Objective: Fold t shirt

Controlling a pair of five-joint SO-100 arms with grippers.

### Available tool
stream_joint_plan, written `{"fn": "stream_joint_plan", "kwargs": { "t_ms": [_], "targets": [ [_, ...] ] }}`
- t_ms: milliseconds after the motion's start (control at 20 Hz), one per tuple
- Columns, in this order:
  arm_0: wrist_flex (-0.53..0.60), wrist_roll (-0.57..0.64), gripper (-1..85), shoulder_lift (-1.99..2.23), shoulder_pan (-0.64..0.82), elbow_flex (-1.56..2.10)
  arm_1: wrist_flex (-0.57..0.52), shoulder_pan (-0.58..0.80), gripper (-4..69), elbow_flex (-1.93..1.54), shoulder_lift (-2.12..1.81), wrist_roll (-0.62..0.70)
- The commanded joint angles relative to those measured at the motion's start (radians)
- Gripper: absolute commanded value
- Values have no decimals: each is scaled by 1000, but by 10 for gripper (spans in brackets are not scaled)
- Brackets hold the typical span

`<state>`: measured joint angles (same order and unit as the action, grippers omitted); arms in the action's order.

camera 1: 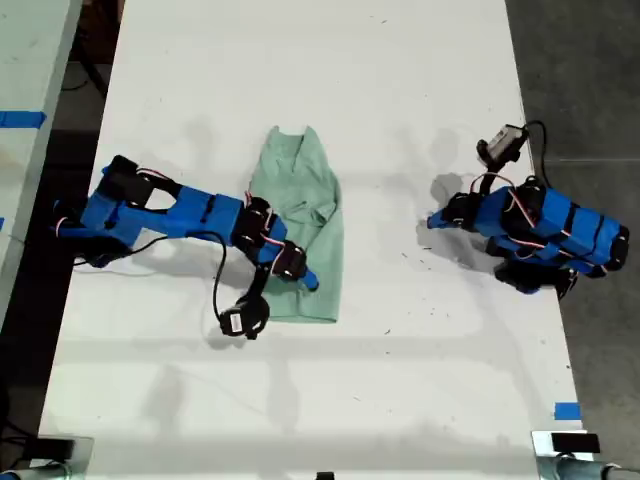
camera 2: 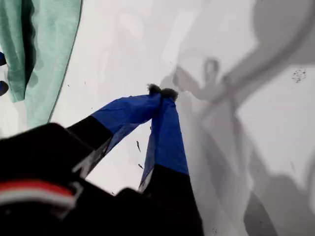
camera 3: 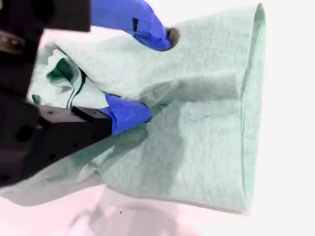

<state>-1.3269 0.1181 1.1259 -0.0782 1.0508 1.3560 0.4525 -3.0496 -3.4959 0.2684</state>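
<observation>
Shirt (camera 1: 305,215) mid-table, already folded into narrow strip. My second gripper (camera 3: 147,73) wide open over it, one finger (camera 3: 129,114) pressing fold, nothing pinched. My first gripper (camera 2: 162,93) closed, empty, well off cloth. Imo scoop full layer under finger before closing, else only top ply lifts.

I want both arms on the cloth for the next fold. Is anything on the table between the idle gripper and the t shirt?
Nothing visible: only bare white table lies between my first gripper and the t shirt.
</observation>
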Motion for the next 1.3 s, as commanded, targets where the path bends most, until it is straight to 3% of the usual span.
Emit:
{"fn": "stream_joint_plan", "kwargs": {
  "t_ms": [0,200,300,450,550,700,850,1050,1150,1200,1250],
  "targets": [
    [-12,25,220,58,23,-49,0,2,-13,-48,-14,14],
    [-163,12,188,272,78,15,0,0,-13,-48,-14,14],
    [-173,9,84,437,144,140,0,0,-13,-48,-14,14],
    [-146,28,68,670,308,437,0,0,-13,-48,-14,14],
    [0,92,66,824,437,718,0,0,-13,-48,-14,14],
    [393,156,47,1025,600,1239,0,0,-13,-48,-14,14],
    [811,167,25,1037,634,1618,0,2,-13,-48,-14,14],
    [873,183,17,1246,606,1775,-5,-3,-13,-49,-14,11],
    [874,209,21,1640,617,1991,-3,-5,-13,-49,-14,11],
    [775,215,26,1999,647,2135,-3,-5,-13,-49,-14,11],
    [476,199,39,2477,683,2243,-3,-3,-13,-49,-14,11]
  ]
}}
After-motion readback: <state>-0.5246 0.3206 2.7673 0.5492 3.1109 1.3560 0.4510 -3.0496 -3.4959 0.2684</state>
